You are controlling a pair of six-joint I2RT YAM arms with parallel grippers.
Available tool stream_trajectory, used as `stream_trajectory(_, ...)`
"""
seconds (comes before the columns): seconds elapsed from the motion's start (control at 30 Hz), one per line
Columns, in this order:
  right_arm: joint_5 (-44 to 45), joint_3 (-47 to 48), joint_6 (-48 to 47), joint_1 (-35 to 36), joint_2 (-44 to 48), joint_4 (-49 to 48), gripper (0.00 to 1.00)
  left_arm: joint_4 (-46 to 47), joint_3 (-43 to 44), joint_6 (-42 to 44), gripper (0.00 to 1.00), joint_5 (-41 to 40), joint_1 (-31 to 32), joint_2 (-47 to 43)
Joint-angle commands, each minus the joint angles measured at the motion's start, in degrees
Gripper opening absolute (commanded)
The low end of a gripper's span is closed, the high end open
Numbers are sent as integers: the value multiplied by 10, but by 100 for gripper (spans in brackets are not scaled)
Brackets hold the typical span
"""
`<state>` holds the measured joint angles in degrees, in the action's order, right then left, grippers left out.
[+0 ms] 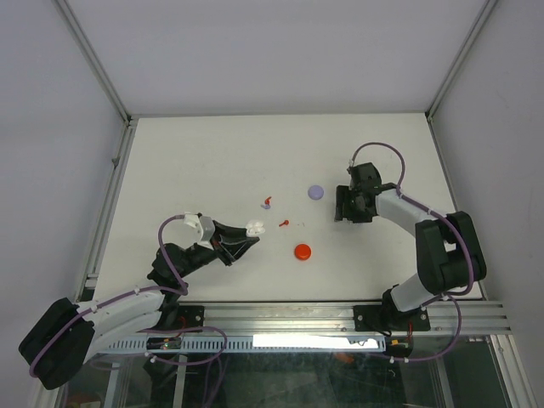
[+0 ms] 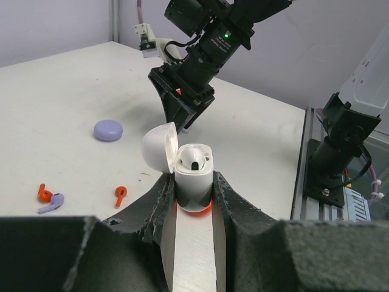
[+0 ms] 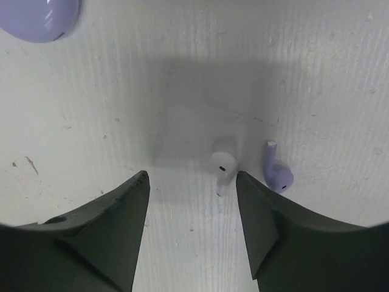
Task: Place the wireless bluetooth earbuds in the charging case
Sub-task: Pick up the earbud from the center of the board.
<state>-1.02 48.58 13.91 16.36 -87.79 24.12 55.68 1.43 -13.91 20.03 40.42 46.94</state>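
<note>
Left hand (image 2: 192,187) grips the charging case (image 2: 194,167); right hand (image 3: 191,182) points straight down, fingers apart.

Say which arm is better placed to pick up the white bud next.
Right. The right pincer, open, hangs over the white bud; the left pincer is shut on the open case.

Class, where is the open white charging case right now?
The open white plastic charging case is gripped in the left hand, left of the round red puck in the top view.
</note>
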Motion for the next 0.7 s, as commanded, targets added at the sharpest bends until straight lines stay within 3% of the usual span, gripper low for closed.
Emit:
stream_trajectory(0.0, -25, -4, 9, -3, 31, 29, 61, 37, -3, 10, 0, 19, -2, -1)
stream_trajectory(0.17, -37, -13, 10, 5, 53, 45, 58, 39, -2, 7, 0, 21, -1, 0)
stream_trajectory(0.4, 43, -5, 21, 7, 80, 19, 51, 37, 0, 3, 0, 23, -2, 0)
stream_trajectory(0.67, 88, 25, 18, 6, 31, -3, 44, 23, 1, 4, 0, 23, -1, -12)
